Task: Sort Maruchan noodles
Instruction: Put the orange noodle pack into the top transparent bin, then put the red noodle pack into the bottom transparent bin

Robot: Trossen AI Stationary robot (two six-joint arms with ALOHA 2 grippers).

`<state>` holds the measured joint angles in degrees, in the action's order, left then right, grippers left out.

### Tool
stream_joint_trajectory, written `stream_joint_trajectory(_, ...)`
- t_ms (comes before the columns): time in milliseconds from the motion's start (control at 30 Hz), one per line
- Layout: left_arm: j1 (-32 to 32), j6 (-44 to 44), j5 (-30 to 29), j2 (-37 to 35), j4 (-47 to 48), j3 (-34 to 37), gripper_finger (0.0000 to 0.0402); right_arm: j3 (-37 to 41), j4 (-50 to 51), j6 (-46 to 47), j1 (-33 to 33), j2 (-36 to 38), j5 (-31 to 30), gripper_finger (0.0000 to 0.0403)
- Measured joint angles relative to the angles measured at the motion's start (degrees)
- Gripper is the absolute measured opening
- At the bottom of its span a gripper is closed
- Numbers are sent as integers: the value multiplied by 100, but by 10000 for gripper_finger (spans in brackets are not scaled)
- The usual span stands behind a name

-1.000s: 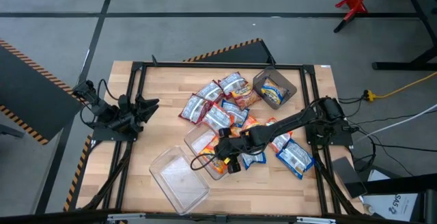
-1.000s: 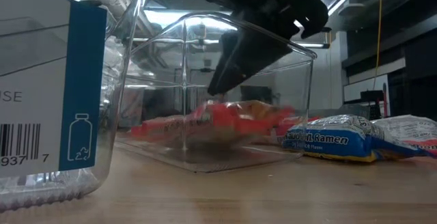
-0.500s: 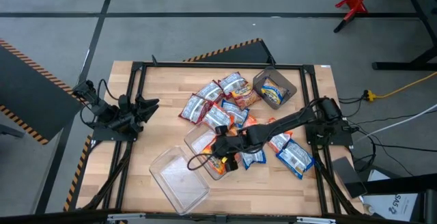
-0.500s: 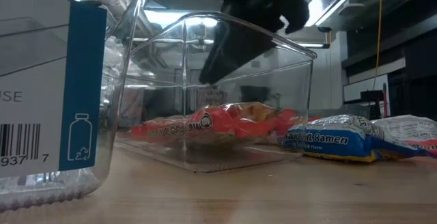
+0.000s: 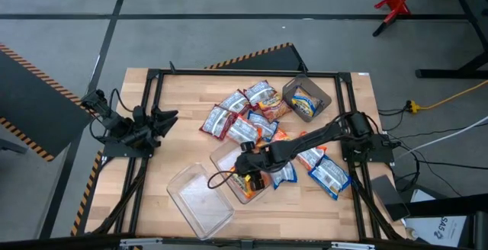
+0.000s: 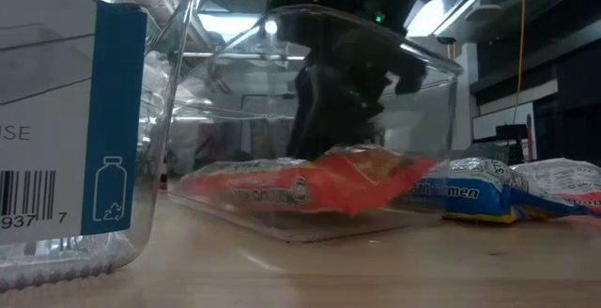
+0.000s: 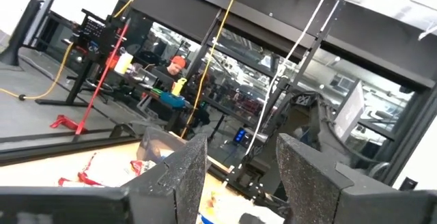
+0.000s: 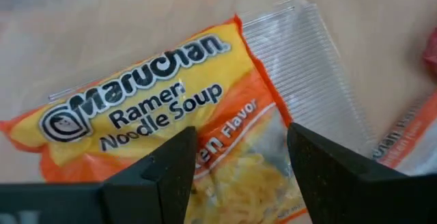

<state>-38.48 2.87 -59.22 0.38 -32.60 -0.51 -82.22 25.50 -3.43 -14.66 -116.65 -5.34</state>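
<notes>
An orange Maruchan noodles packet (image 8: 157, 108) lies in a clear tub (image 5: 225, 157) at the table's middle front, its printed face up. My right gripper (image 5: 248, 175) reaches down into that tub, open, with its fingers standing on either side above the packet (image 6: 300, 181). More noodle packets (image 5: 244, 116) lie in a loose pile on the table behind the tub. Blue ones (image 5: 329, 175) lie to the right. My left gripper (image 5: 164, 116) waits open at the table's left edge, holding nothing. My right gripper comes slanting down from the table's right side over the orange packet's middle (image 8: 232, 149). Its fingertips show in the wrist view but are blurred in the low view, so I cannot tell whether they touch the packet.
A second clear tub (image 5: 200, 200) stands at the front, left of the first. It fills the low view's left side, label (image 6: 56, 158) toward the camera. A dark grey tub (image 5: 290, 90) at the back right holds one packet. Bare wood lies at the left.
My right gripper has gone down into the clear tub, tipping more steeply, and a little toward the table's left edge. Its fingers have kept the same gap. The tub has shifted on the table, and the orange packet in it now lies with one end raised.
</notes>
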Motion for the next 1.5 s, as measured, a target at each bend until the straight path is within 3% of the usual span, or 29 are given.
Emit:
stream_joint_trajectory(167,0,-22,-31,-2,26,0,172,-858,701,-416,2,5,-166,216)
stream_joint_trajectory(433,0,2,-48,0,18,0,172,-2426,2383,-1216,248,16,-1933,216)
stream_joint_trajectory(567,0,45,-49,0,20,0,172,-2898,3118,-795,886,16,-2204,216)
stream_joint_trajectory(733,0,143,-51,0,18,0,172,-2920,3775,-155,1902,23,-1452,216)
stream_joint_trajectory(833,0,151,-51,0,19,0,172,-2614,3721,-132,2438,23,-668,216)
stream_joint_trajectory(933,0,136,-108,-1,19,0,172,-2278,3712,-239,2886,21,-386,216)
stream_joint_trajectory(1300,0,-92,-441,0,92,0,172,-1430,3353,-2766,3709,21,-283,216)
stream_joint_trajectory(1500,0,-259,-512,0,127,0,172,-1203,3215,-3582,3995,21,211,223)
